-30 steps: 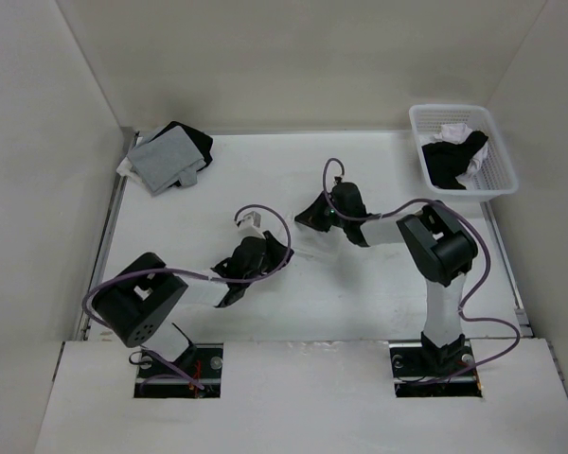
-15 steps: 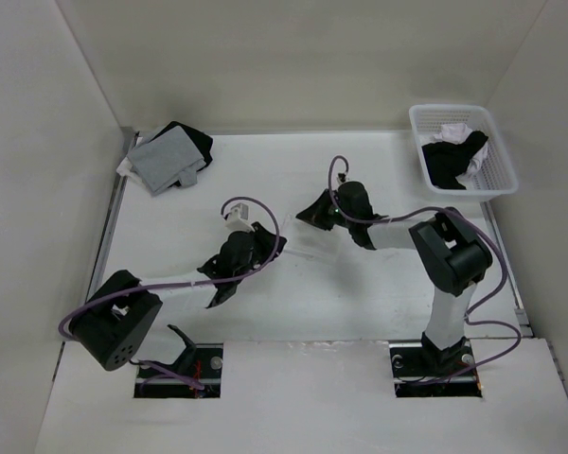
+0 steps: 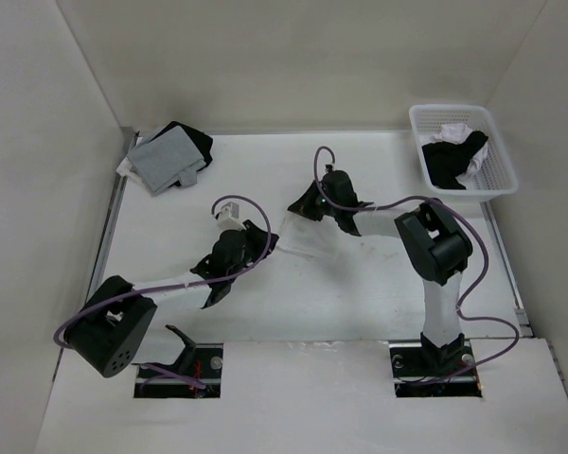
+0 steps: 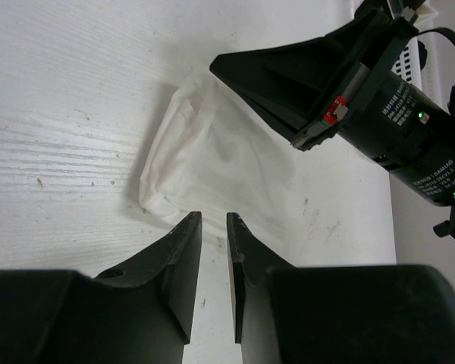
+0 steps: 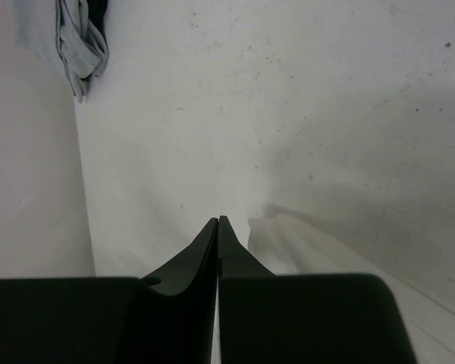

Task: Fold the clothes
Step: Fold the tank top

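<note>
The thin, limp white garment (image 4: 227,159) lies flat on the counter (image 4: 61,114) between the arms and is probably best pinched at a corner. The left tool (image 4: 212,220) hovers at its near edge, narrowly parted and empty. The right tool (image 5: 218,221) is closed tight at the far corner; whether it grips fabric is unclear.

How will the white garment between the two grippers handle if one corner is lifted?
Probably floppy: the white garment lies flat with soft creases and a rolled-over edge, so it should drape from any pinch. Likely light and thin, apt to slide or bunch across the table if pushed.
</note>
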You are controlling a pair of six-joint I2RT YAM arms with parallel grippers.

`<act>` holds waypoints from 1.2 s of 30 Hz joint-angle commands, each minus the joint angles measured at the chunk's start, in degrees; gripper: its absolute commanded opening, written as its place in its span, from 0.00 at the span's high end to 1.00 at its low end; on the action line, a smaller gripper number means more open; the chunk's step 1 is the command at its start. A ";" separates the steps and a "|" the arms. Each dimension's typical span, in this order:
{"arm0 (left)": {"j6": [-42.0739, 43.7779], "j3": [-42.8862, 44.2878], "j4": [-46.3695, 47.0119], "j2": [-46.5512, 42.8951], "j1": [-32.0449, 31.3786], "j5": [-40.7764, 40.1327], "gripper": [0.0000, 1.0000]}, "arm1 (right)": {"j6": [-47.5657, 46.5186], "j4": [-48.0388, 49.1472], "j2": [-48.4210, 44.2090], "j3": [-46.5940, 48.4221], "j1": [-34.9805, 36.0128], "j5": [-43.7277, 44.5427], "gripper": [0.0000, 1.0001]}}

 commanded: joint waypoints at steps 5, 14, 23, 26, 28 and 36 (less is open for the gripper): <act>0.58 -2.77 1.20 -5.12 3.53 1.93 0.79 | -0.75 -3.76 3.63 5.52 1.49 2.80 0.96; 2.51 -3.13 -5.29 -12.59 6.69 1.49 0.76 | 1.18 -2.54 3.91 10.62 2.90 1.48 0.88; 6.82 0.65 -16.63 -16.11 9.77 -0.26 0.66 | -6.45 4.76 -25.41 -9.12 -0.09 7.09 0.52; 7.52 1.97 -20.41 -16.20 10.74 -0.27 0.62 | -10.93 3.97 -38.95 -19.32 -1.93 14.55 0.43; 8.05 2.76 -22.26 -16.11 11.26 -0.27 0.60 | -13.22 2.22 -47.65 -26.00 -3.42 20.87 0.38; 11.65 4.26 -28.42 -17.43 14.60 -0.27 0.59 | -14.20 -2.62 -69.75 -43.95 -11.42 34.70 0.34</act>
